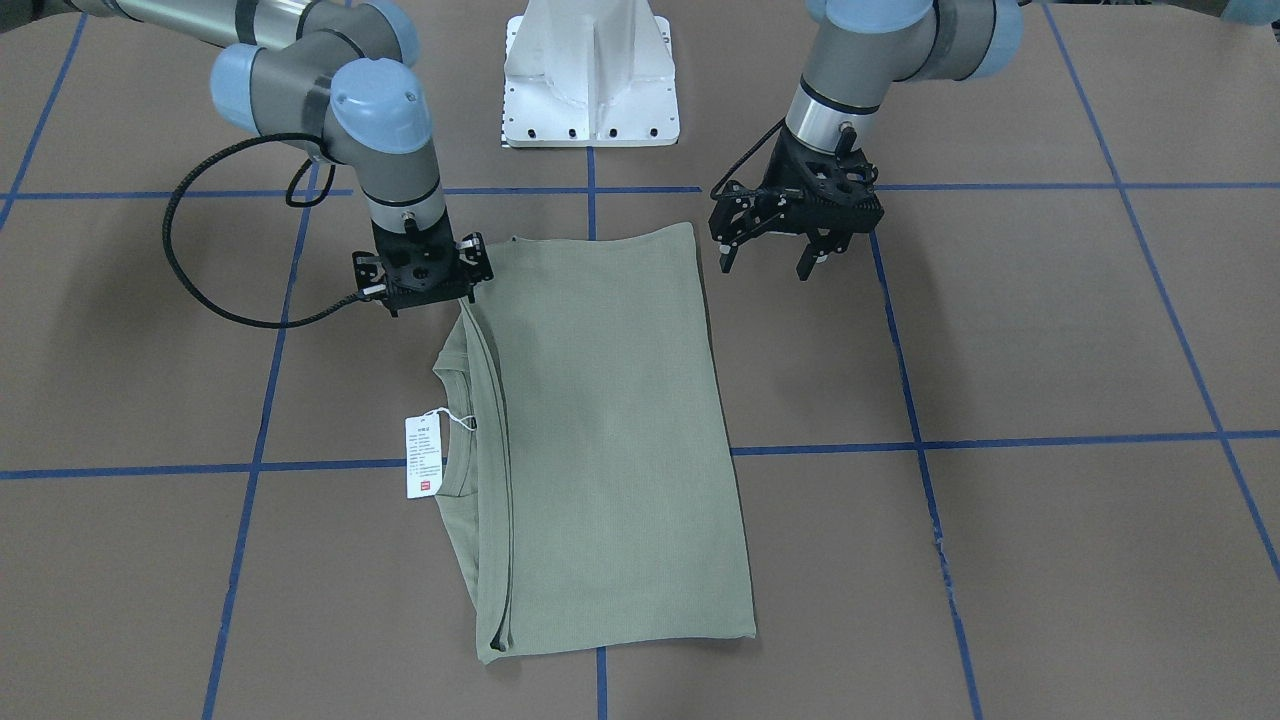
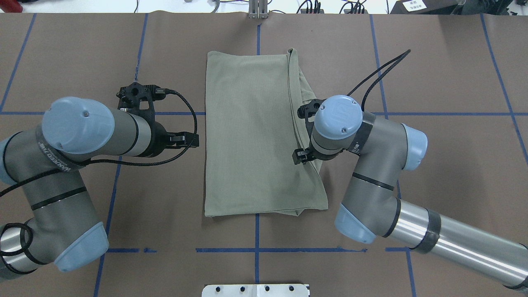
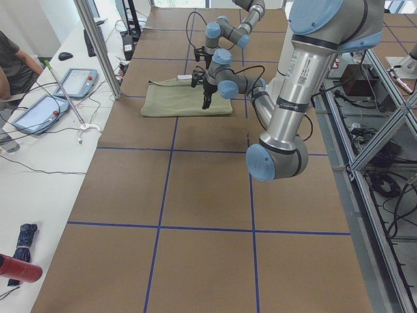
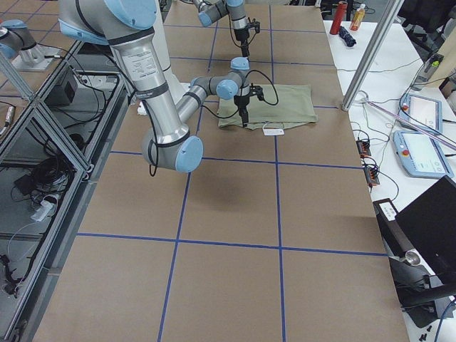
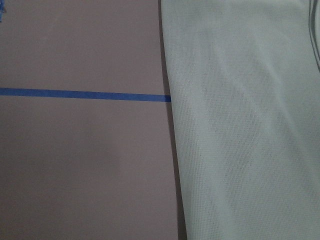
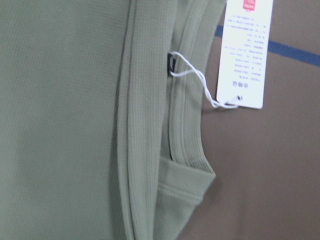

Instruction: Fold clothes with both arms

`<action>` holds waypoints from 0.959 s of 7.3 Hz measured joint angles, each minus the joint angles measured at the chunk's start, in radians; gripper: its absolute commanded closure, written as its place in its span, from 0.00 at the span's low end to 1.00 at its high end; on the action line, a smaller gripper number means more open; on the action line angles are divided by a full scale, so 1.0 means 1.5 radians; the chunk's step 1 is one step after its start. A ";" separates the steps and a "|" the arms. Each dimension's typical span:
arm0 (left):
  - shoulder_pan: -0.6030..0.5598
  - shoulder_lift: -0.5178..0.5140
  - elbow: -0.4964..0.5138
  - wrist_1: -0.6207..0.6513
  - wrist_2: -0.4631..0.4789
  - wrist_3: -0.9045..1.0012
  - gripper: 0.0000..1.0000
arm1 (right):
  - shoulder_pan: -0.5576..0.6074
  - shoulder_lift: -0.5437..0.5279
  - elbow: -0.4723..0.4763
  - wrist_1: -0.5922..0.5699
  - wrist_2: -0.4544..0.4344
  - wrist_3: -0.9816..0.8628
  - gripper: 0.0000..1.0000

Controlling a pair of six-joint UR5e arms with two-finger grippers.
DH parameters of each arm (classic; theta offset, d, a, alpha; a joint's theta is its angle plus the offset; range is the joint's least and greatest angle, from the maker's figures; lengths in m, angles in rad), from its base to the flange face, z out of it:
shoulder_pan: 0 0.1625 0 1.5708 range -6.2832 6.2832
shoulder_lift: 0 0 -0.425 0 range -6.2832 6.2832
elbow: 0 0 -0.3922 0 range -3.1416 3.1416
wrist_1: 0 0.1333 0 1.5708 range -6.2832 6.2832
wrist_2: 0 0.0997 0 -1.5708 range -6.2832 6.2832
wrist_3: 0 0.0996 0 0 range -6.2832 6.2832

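The sage-green shirt (image 1: 610,420) lies flat on the brown table, folded into a long rectangle (image 2: 247,136). Its ribbed collar (image 6: 187,125) and white hang tag (image 1: 424,456) show along one long edge. My left gripper (image 1: 767,265) hovers just off the shirt's robot-side corner, open and empty; the left wrist view shows the shirt's edge (image 5: 240,125) and bare table. My right gripper (image 1: 425,275) points down over the opposite robot-side corner, by the collar edge. It is open and empty. The tag (image 6: 246,55) is seen from above.
The white pedestal base (image 1: 590,90) stands behind the shirt. Blue tape lines (image 1: 590,200) grid the table. A side bench with tablets (image 3: 39,104), a metal post (image 3: 98,45) and a person's arm (image 3: 13,62) lie beyond the table's far edge.
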 measured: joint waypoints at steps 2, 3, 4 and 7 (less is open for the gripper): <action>0.000 0.001 0.001 -0.001 0.000 0.000 0.00 | 0.007 0.039 -0.054 0.003 -0.001 -0.015 0.00; 0.000 0.001 0.002 -0.001 0.000 0.000 0.00 | 0.010 0.046 -0.067 0.003 -0.001 -0.022 0.00; 0.000 0.001 0.002 -0.001 0.000 -0.001 0.00 | 0.013 0.047 -0.073 0.002 0.000 -0.025 0.00; 0.000 0.000 0.002 -0.001 0.000 -0.001 0.00 | 0.015 0.041 -0.082 0.000 0.001 -0.029 0.00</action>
